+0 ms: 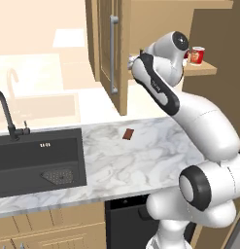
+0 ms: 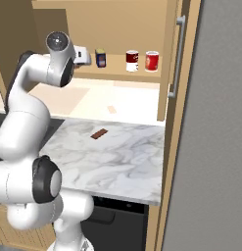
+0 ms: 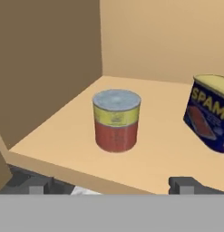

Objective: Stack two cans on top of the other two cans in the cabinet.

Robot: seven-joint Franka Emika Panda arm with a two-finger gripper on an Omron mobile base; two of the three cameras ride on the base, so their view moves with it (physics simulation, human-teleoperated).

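Observation:
In the hand view a can with a grey top and red-and-yellow label (image 3: 116, 120) stands upright on the cabinet shelf (image 3: 168, 154), straight ahead of my gripper (image 3: 109, 186). The gripper is open, with its two dark fingertips (image 3: 29, 183) spread wide and short of the shelf's front edge, holding nothing. To that can's right stands the dark blue can with a yellow label (image 3: 211, 113). In the right base view my gripper (image 2: 85, 55) is at the shelf's left end, beside the blue can (image 2: 100, 57). Further right stand the dark red and white can (image 2: 132, 61) and the bright red can (image 2: 152, 61).
The cabinet door (image 1: 111, 53) with its long grey bar handle stands open left of the arm in the left base view. A small brown bar (image 1: 128, 133) lies on the marble counter (image 1: 141, 160). A dark sink (image 1: 39, 160) with a black faucet (image 1: 5, 114) is on the left. A tall grey panel (image 2: 220, 147) stands on the right.

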